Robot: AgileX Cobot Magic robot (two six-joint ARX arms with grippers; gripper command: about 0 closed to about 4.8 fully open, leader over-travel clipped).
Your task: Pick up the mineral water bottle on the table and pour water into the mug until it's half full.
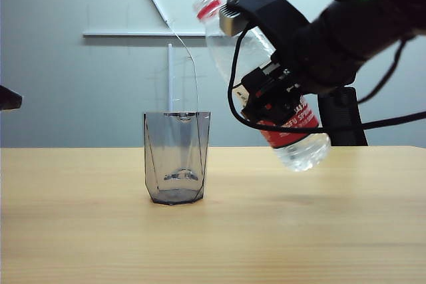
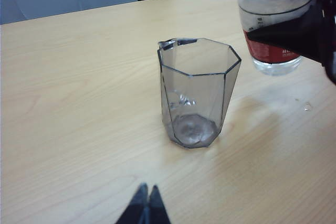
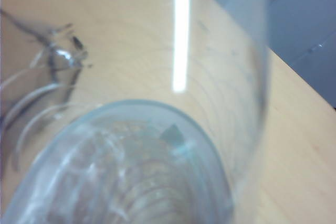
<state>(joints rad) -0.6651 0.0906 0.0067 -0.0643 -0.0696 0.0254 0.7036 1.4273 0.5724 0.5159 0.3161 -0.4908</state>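
Our right gripper (image 1: 283,101) is clamped around the labelled middle of the mineral water bottle (image 1: 266,81), which hangs clear of the table (image 1: 299,231) and leans with its red-ringed neck up and toward the mug (image 1: 176,157). In the right wrist view the bottle's clear wall fills the picture, so the fingers themselves are hidden there; the grip shows in the exterior view. From the gripper, the mug stands off to the neck side and lower, upright on the table, apart from the bottle, its rim below the bottle's mouth. The mug looks empty or nearly so; we cannot tell for certain through the smoky glass. Our left gripper (image 2: 147,205) sits back from the mug with its two tips pressed together, holding nothing. We judge the step in hand to be carrying and tipping the bottle toward the pour, with no water yet running. The next move calls for bringing the mouth over the mug's opening, then tilting slowly so the stream lands inside and can be stopped at half full.
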